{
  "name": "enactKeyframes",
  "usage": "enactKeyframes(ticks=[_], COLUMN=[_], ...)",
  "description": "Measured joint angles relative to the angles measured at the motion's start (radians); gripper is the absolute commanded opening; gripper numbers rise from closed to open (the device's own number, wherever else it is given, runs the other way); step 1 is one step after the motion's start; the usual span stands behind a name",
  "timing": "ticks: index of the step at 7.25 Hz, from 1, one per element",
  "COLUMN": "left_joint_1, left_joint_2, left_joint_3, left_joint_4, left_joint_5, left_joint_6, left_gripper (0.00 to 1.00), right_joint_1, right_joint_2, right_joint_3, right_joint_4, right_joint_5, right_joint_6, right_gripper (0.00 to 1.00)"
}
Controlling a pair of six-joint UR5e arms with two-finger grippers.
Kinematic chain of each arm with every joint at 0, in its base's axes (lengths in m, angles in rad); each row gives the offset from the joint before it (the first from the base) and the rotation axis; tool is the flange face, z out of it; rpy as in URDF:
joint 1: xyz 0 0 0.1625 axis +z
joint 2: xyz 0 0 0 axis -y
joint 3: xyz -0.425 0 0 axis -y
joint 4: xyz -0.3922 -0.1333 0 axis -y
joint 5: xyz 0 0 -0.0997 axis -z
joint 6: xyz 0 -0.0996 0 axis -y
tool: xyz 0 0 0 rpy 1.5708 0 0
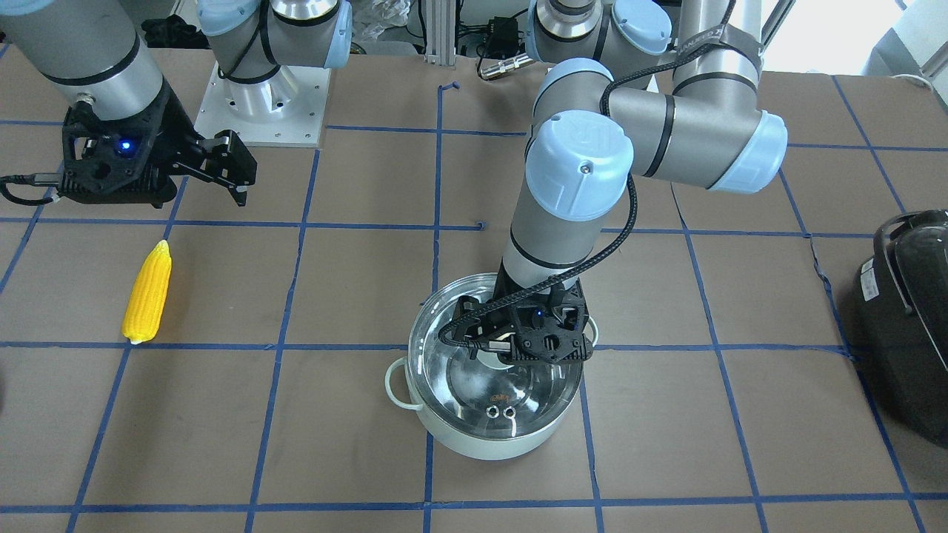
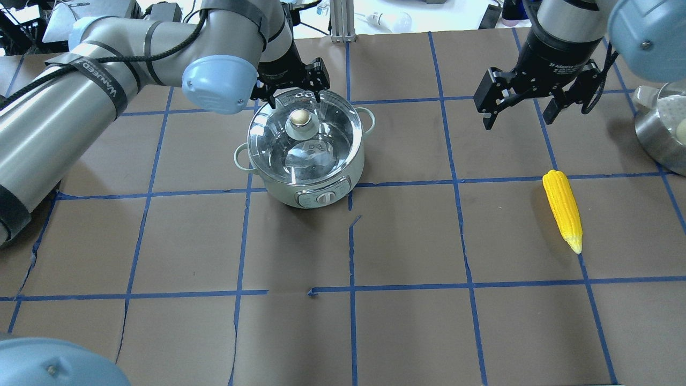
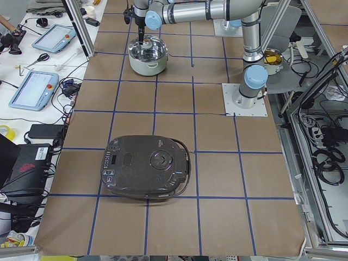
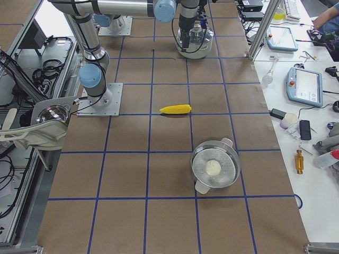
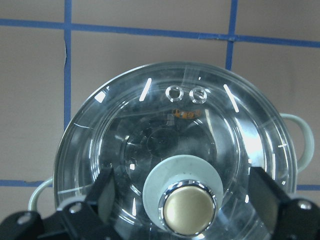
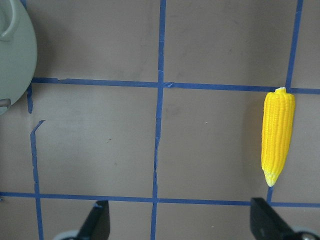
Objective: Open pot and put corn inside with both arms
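Lid (image 2: 316, 155): on pot (image 2: 305, 185), unlifted. My left gripper (image 2: 293, 88): spread, straddling knob (image 2: 300, 116). Corn (image 2: 563, 209): on table (image 2: 407, 321), 5 o'clock of my right gripper (image 2: 528, 110), also spread, empty. Both steps outstanding.

1. One mint-green pot (image 2: 305, 185), wearing one glass lid (image 2: 308, 142).
2. One corn cob (image 2: 561, 209).
3. Two grippers: left gripper (image 5: 186, 200), right gripper (image 6: 181, 225).
4. One black appliance (image 3: 145, 174).
5. One steel pan (image 4: 201, 159).
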Motion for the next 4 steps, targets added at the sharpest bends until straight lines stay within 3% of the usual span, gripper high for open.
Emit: enactKeyframes(ticks=[4], left_joint_1=[-0.015], left_joint_2=[-0.011], left_joint_3=[-0.035], left_joint_4=[0.053], left_joint_5=[-0.001], left_joint_6=[-0.001], left_gripper=[0.94], right_joint_1=[-0.002], right_joint_2=[0.001], right_joint_3=[0.002], right_joint_4=[0.003], right_joint_5=[-0.001], right_joint_6=[-0.002], right_gripper=[1.00])
